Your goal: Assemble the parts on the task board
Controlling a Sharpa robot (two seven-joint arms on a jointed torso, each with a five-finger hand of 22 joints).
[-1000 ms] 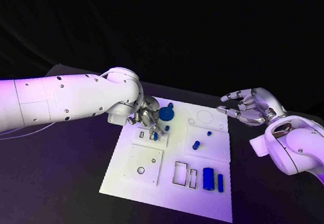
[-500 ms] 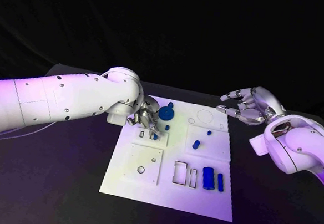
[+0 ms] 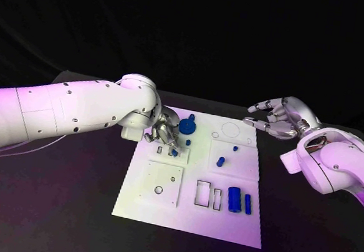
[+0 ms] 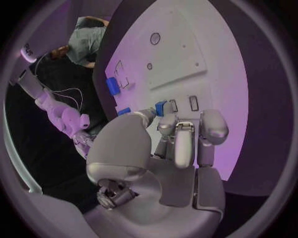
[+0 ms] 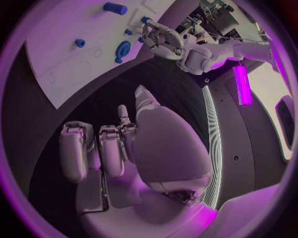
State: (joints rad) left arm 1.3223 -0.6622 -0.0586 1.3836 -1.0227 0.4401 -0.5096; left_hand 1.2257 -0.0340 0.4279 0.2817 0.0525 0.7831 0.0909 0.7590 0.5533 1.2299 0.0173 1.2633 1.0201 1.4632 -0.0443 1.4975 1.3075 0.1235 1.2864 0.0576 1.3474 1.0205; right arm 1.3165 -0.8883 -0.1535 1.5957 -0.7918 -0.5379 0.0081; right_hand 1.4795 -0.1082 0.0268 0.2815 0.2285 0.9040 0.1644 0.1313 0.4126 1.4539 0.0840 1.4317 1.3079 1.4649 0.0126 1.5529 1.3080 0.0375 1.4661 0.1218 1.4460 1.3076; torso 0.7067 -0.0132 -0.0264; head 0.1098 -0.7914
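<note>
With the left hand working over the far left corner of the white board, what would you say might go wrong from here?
1. The left hand pinches a small blue part by its fingertips; it might slip or tilt at its slot.
2. The round blue disc lies right beside that hand, so it may get nudged.
3. The right hand hovers off the white task board, unable to steady it.

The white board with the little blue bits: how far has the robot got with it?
Early, it seems. On the task board a blue disc and small pegs look seated. The left hand is pinching a small blue part at a slot now. Two blue blocks lie beside empty rectangular cut-outs, unplaced. The right hand hovers off the board, holding nothing.
</note>
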